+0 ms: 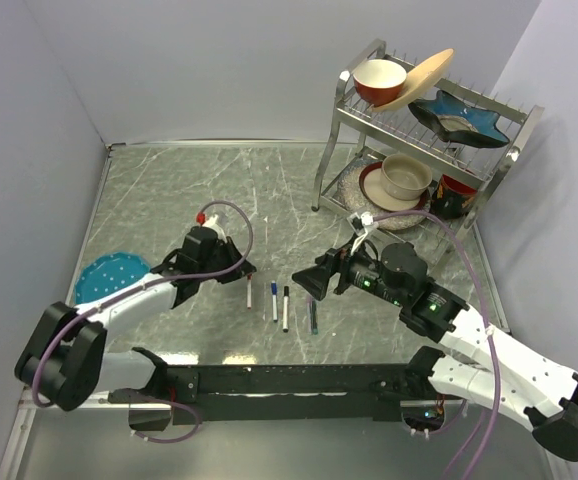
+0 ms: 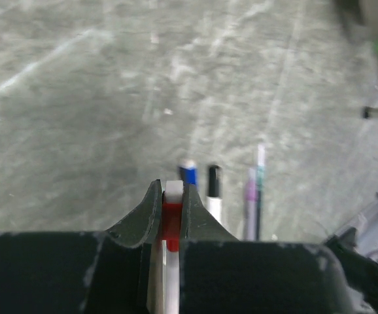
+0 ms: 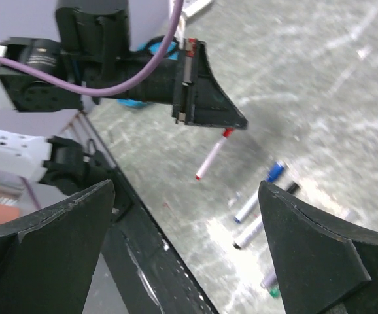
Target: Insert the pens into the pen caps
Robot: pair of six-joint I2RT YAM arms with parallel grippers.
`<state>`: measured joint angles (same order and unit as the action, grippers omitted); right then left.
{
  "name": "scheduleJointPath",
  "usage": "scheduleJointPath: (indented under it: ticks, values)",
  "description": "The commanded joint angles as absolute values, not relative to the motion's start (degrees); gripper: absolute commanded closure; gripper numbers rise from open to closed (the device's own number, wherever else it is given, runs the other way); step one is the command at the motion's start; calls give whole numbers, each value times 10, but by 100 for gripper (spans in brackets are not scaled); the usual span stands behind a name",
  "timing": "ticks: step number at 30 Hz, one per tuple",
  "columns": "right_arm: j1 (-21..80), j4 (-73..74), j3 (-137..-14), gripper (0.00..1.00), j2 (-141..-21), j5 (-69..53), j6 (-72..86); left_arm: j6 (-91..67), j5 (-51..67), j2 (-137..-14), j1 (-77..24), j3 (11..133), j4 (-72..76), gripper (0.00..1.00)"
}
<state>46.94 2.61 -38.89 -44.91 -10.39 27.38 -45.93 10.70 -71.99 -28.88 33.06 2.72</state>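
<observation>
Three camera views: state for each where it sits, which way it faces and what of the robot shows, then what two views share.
Top external: above and behind the bases, looking down on the table; left arm and right arm show.
Left wrist: on the left arm, looking along the left gripper, shut on the red pen, toward the blue-capped pen.
Right wrist: on the right arm, looking through the open right gripper at the left gripper.
Shared: both wrist views show the red pen and blue-capped pen.

High overview, close wrists, shared pens [image 1: 274, 303]
</observation>
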Motion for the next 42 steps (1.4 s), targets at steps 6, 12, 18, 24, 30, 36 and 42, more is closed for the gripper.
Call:
scheduleJointPath:
  ticks: [6,12,18,24,30,36,42]
  values:
    - [473,76,-412,1,-444,-31,297,-455,32,-826,-307,347,36,90]
    - [474,81,-413,1,-428,-33,303,-461,26,-839,-307,352,22,68]
    - [474,122,-433,0,-414,-25,291,-440,16,-745,-308,386,-42,30]
    - [474,144,-442,0,-371,13,267,-402,48,-573,-308,395,-72,3]
    - [473,198,-481,0,-348,86,292,-379,118,-388,-307,361,-46,1]
    - [473,199,-487,0,-337,100,313,-384,153,-251,-308,321,-26,1]
    - [473,200,-477,0,-342,129,318,-386,152,-208,-308,323,-43,1]
